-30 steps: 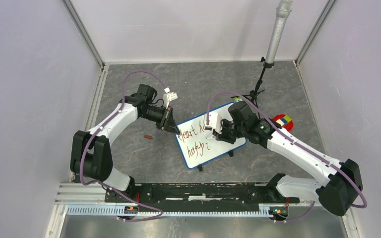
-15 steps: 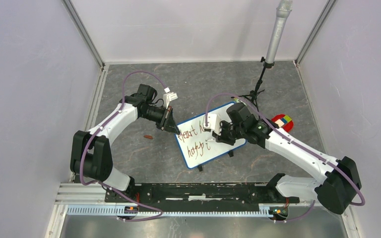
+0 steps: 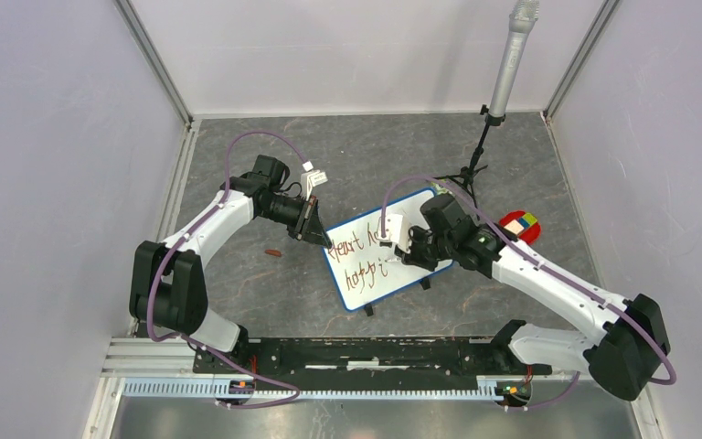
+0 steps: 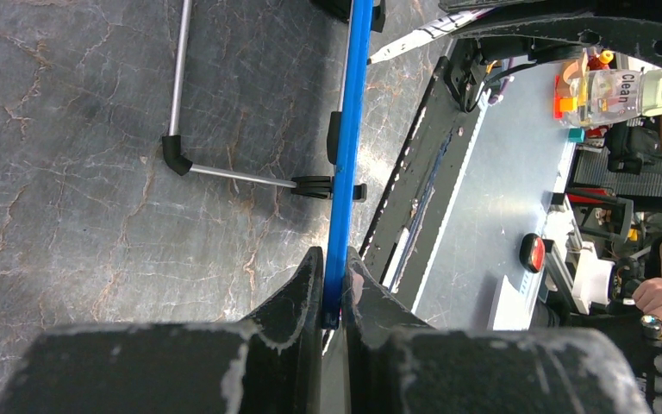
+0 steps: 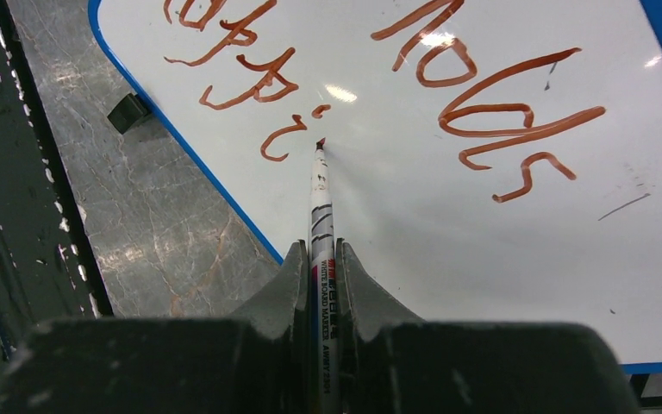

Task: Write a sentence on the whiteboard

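Sentence [image 3: 362, 256]: "Heart holds" done, third word stops at "happi". By my read you're mid-word.
Whiteboard [image 3: 384, 285] stands angled mid-counter [image 3: 265, 174]. Left tool [image 4: 334, 259] is pinched tight on its blue left edge, and right tool [image 5: 320, 252] is clamped on the marker [image 5: 321, 216]. The right wrist view shows the tip just right of the last "i"; overhead, this shows too.

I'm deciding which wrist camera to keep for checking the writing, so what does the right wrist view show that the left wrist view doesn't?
Only the right wrist view shows the sentence, reddish-brown letters on the whiteboard, and the right tool shut on a marker, its tip at the second line's end. Only the left wrist view shows the left tool clamped on the board's edge and a metal support leg. Both show the whiteboard's blue frame and the grey marbled table.
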`<state>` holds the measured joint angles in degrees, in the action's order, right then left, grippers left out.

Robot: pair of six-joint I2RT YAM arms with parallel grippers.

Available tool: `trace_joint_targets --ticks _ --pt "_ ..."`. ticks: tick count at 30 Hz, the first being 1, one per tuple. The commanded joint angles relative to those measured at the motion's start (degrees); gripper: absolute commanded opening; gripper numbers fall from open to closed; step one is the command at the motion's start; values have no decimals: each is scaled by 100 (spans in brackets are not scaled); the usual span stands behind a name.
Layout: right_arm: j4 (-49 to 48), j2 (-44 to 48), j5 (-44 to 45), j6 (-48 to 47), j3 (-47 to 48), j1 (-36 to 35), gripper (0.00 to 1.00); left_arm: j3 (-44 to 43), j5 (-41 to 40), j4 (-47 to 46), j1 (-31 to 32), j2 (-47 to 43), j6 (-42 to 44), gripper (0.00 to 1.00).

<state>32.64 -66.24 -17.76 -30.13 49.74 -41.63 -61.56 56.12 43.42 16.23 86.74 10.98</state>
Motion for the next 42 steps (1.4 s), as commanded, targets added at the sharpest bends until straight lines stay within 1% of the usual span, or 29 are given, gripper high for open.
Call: trace_joint_targets --ticks 1,9,19,26,35,42 --pt "-128 -35 212 -146 -116 3 0 -155 -68 35 -1 -60 227 2" --pt "-5 88 71 -138 -257 -3 0 -181 -59 35 -6 -24 228 2" --pt "-146 -6 93 -14 130 13 0 -172 -65 35 -5 -41 222 2" --pt "-127 -58 149 -39 293 189 0 -163 -66 35 -6 -30 232 2" --pt "-22 78 242 -108 18 250 0 -172 -54 35 -6 -33 235 2" --pt "49 148 1 -104 -248 217 0 -168 -48 35 -6 -37 241 2"
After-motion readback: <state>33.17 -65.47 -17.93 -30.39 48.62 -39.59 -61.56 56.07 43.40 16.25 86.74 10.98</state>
